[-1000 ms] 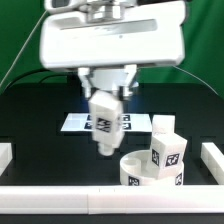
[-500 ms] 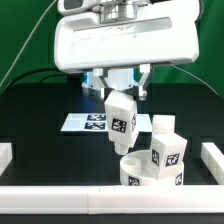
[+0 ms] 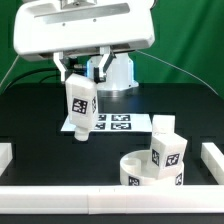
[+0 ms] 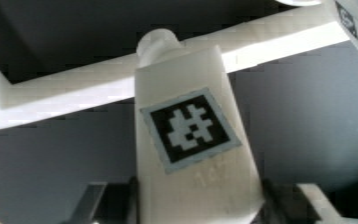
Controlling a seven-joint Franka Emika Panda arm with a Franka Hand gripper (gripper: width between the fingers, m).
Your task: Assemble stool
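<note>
My gripper (image 3: 84,78) is shut on a white stool leg (image 3: 80,108) with a black-and-white tag and holds it in the air, tilted, over the table's left middle. In the wrist view the same leg (image 4: 190,130) fills the frame between the two fingers (image 4: 105,200). The round white seat (image 3: 152,168) lies at the front right with one tagged leg (image 3: 167,152) standing upright in it. Another white leg (image 3: 163,126) stands in the seat, behind the tagged one.
The marker board (image 3: 112,123) lies flat on the black table behind the held leg. White border blocks run along the front edge (image 3: 100,200), at the left (image 3: 5,154) and at the right (image 3: 212,155). A green backdrop stands behind.
The arm has swung toward the exterior view's left and risen slightly, carrying the leg away from above the seat. The seat and its legs have not moved.
</note>
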